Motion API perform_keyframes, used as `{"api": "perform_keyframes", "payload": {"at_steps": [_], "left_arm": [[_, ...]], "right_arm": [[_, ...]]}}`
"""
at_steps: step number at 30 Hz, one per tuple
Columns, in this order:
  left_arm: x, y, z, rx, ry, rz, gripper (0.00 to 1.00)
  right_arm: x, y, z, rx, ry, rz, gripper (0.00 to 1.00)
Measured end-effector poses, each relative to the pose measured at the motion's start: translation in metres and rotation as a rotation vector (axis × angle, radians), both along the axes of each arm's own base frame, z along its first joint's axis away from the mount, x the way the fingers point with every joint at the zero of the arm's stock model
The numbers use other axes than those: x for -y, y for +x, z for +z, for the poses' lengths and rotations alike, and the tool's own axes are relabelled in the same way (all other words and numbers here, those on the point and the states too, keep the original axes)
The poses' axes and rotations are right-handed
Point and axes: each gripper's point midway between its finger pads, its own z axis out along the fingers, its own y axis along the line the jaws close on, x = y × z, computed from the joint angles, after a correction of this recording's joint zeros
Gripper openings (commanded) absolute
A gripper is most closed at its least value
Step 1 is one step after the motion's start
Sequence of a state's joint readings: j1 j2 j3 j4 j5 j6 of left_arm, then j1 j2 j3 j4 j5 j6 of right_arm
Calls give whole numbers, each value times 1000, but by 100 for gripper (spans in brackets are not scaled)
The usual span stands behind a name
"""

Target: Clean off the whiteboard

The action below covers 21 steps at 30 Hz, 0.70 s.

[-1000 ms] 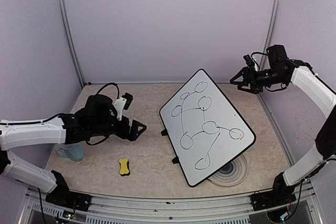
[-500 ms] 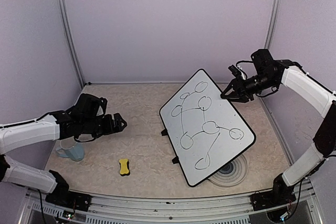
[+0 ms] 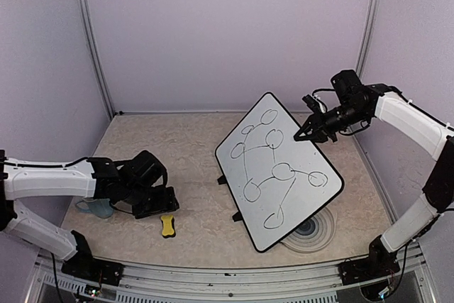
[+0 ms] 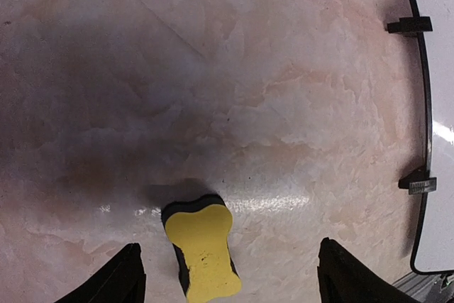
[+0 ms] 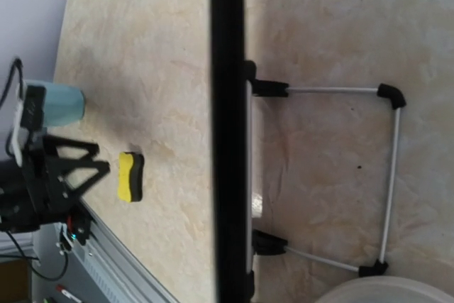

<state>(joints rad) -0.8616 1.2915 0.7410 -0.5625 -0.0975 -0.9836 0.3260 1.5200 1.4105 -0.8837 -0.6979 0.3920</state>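
Note:
The whiteboard (image 3: 280, 168) stands tilted right of centre, with black marker loops and lines on it. My right gripper (image 3: 310, 133) is at its upper right edge, shut on the thin black frame. In the right wrist view that frame (image 5: 227, 133) runs edge-on straight down to the jaws, and my own fingers are out of frame. A yellow eraser (image 3: 167, 226) with a black underside lies on the table at the front left. My left gripper (image 3: 160, 206) hovers over it, open. In the left wrist view the eraser (image 4: 202, 257) lies between the wide-set fingertips (image 4: 117, 282), nearer the left one and untouched.
A teal cup (image 3: 96, 207) stands behind the left arm. A round grey ringed plate (image 3: 312, 230) sits partly under the board's front corner. The board's wire stand (image 5: 389, 175) rests behind it. A metal rail (image 3: 227, 274) runs along the front edge.
My left gripper swung down and forward to hang over the eraser. My right gripper came down onto the board's upper right edge and shut there, and the board shifted slightly.

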Motion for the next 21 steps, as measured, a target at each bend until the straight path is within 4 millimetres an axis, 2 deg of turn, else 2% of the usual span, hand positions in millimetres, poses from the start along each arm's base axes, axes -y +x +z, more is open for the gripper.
{"api": "perform_keyframes", "payload": {"at_steps": [9,21], "left_arm": [[6,-25,-12,-67,17,48,63],[4,-37,-34,-105,108,36,47]], "right_arm": [[-3,-1,1,-9,11,-52,0],[-31,-8,0,-9,43,-55,0]]}}
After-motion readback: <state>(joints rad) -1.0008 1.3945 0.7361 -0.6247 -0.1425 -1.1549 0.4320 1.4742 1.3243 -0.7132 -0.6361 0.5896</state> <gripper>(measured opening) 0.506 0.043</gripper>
